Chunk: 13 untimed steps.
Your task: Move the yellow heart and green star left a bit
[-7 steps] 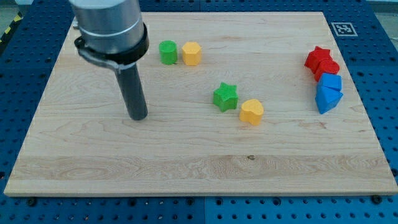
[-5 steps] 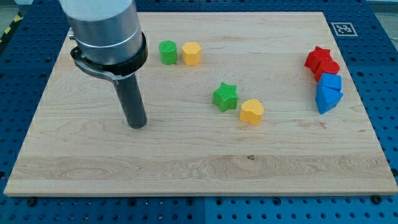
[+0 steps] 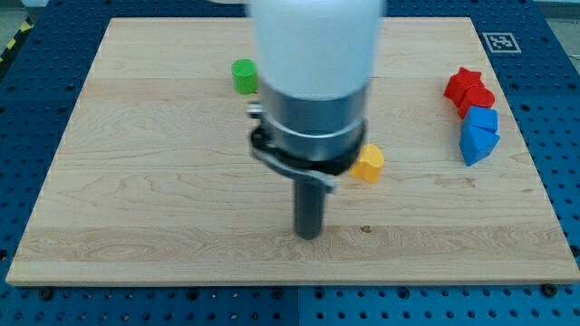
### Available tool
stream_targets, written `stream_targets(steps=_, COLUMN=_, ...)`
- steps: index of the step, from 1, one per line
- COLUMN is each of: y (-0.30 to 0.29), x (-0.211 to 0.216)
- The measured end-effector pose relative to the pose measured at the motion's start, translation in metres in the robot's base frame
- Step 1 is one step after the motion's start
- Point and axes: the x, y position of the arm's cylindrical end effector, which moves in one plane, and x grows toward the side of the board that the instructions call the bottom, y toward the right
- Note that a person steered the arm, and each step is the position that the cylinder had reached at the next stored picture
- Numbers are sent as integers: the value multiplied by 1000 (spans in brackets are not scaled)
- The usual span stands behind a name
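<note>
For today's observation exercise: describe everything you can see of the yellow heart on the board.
The yellow heart is a small, matte, plastic-looking block lying flat on the wooden board, near the middle. Only its right part shows; the arm's body hides its left side, so whether anything touches it there cannot be told. My tip rests below it and to the view's left, apart from it.

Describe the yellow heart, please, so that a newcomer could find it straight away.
Start at the wooden board and find the big arm near its middle. The yellow heart peeks out at the arm's right edge, the only yellow block showing, above and right of my tip.
</note>
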Motion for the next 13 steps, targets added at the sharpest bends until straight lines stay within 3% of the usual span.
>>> stream_targets(steps=3, y=126, x=-6)
stream_targets(steps=11, y=130, x=-17)
stream_targets(steps=13, y=130, x=-54)
